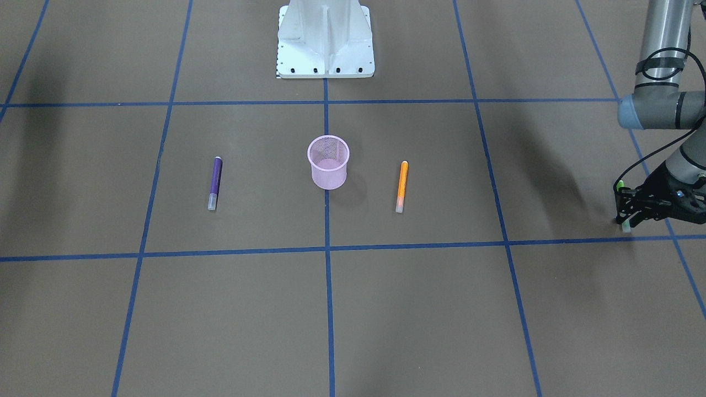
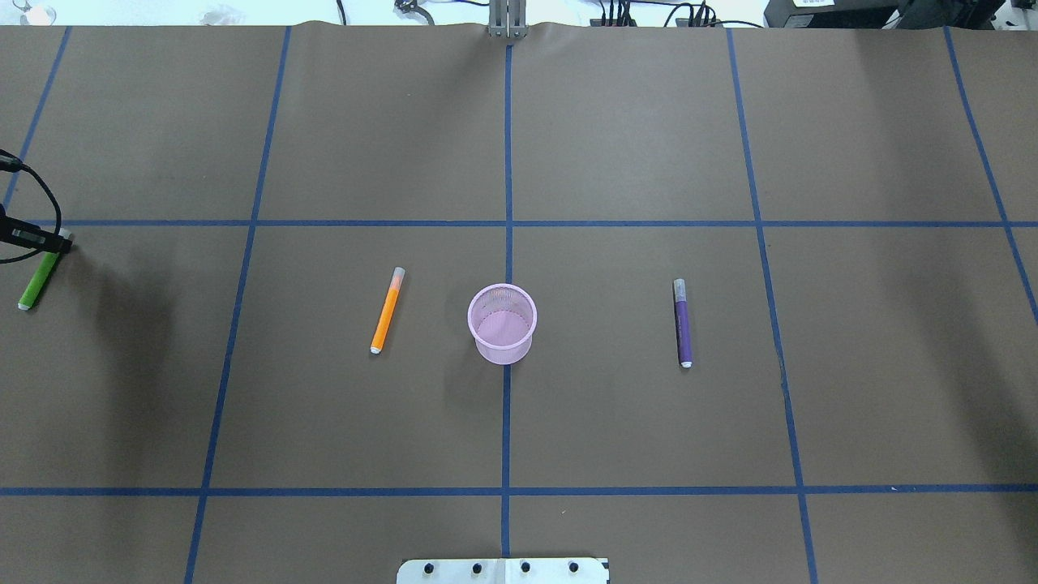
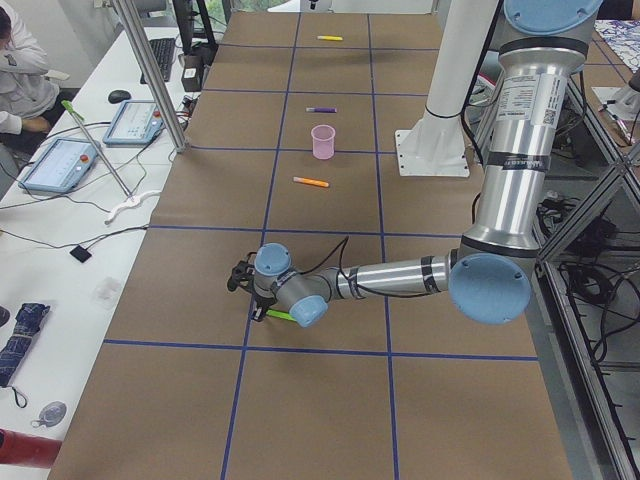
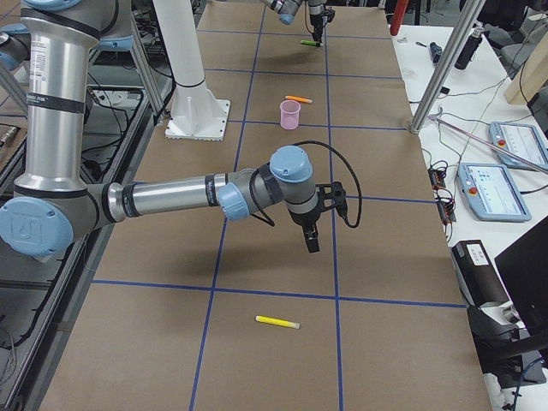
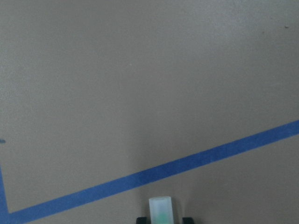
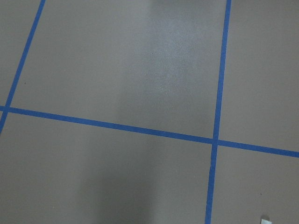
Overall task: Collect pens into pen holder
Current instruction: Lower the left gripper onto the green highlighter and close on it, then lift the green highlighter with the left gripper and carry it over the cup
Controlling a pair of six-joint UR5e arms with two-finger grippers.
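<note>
While the holder point(image 2: 503, 350) stands empty at the middle of the counter point(image 2: 616, 422), none of the 4 pens is in it, so the task looks barely begun.

Count: 1 holder and 4 pens, 1 each of orange, purple, green and yellow.

- **Orange pen** point(image 2: 387, 311): lies flat, near the holder on its left.
- **Purple pen** point(image 2: 683, 324): lies flat, farther off on the right.
- **Green pen** point(image 2: 36, 282): at the far left edge. The left fingers point(image 1: 622, 205) sit close on either side of its pale cap. Whether they grip it, I cannot tell.
- **Yellow pen** point(image 4: 278, 322): at the far right end, well apart from the holder.

The right fingers point(image 4: 310, 240) hang above the counter near the yellow pen, with no pen seen in them. They stand wide open.

All 4 pens are left to collect.
</note>
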